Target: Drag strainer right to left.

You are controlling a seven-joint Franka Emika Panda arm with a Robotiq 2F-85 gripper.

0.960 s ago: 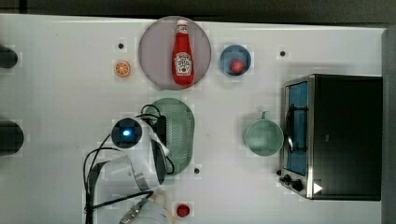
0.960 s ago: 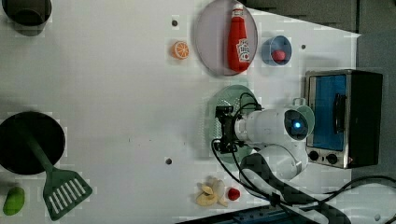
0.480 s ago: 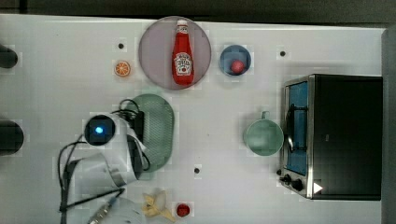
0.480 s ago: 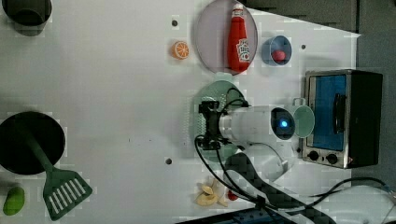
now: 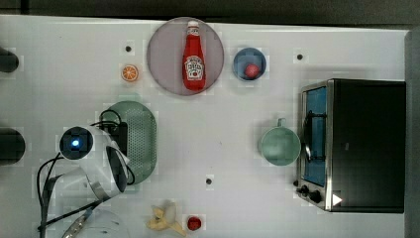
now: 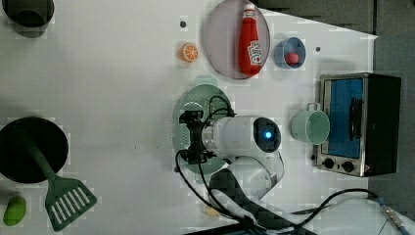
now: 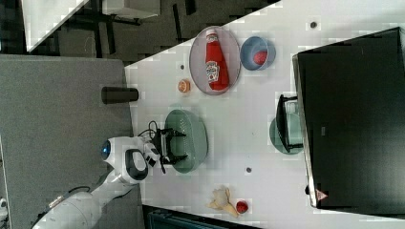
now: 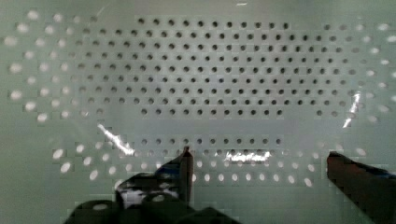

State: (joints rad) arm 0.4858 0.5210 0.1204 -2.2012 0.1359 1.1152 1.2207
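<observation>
The strainer (image 5: pixel 143 134) is a pale sage-green oblong colander with tiny holes, lying left of the table's middle in the top view. It also appears in the left view (image 6: pixel 198 100) and the right view (image 7: pixel 193 136). My gripper (image 5: pixel 121 141) hangs over the strainer's left half in the top view. It is open, with the fingers spread wide and dipped into the bowl (image 7: pixel 177 147). In the wrist view the perforated floor (image 8: pixel 210 84) lies between the two dark fingertips (image 8: pixel 184 163), and nothing is clamped between them.
A ketchup bottle (image 5: pixel 193 62) lies on a grey plate (image 5: pixel 163 59), with an orange slice (image 5: pixel 130 73) to the top view's left. A blue bowl (image 5: pixel 237 59), a green mug (image 5: pixel 280 145) and a toaster oven (image 5: pixel 366 144) stand to the right. A banana (image 5: pixel 163 218) lies at the front edge. A black pan (image 6: pixel 19 147) and a spatula (image 6: pixel 63 200) are at the left view's left.
The strainer and my gripper have slid together toward the top view's left, away from the mug. The fingers have stayed spread inside the bowl.
</observation>
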